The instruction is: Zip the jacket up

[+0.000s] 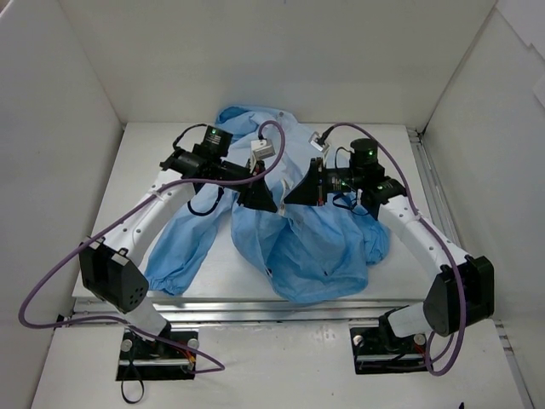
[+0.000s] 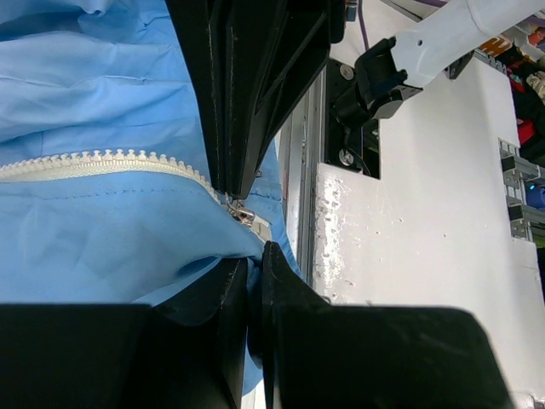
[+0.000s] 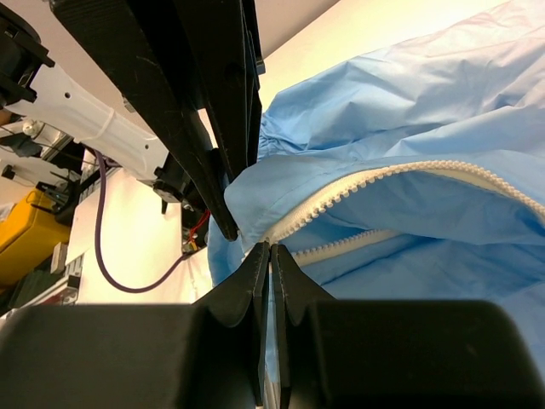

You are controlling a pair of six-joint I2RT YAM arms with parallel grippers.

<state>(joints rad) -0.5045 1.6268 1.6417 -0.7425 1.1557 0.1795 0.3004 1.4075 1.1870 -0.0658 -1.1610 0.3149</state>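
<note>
The light-blue jacket point(image 1: 294, 243) lies crumpled on the white table, hood at the back and a sleeve trailing to the front left. My left gripper point(image 1: 261, 198) and right gripper point(image 1: 298, 192) meet tip to tip over its middle. In the left wrist view my left gripper point(image 2: 255, 256) is shut on blue fabric just below the metal zipper slider point(image 2: 242, 212), with the white zipper teeth point(image 2: 102, 162) running left. In the right wrist view my right gripper point(image 3: 270, 249) is shut on the fabric edge at the end of the open white zipper point(image 3: 383, 181).
White enclosure walls point(image 1: 60, 102) stand on the left, back and right. A metal rail point(image 1: 255, 307) runs along the table's front edge. Purple cables point(image 1: 51, 281) loop beside both arms. The arm bases point(image 1: 157, 345) are bolted in front.
</note>
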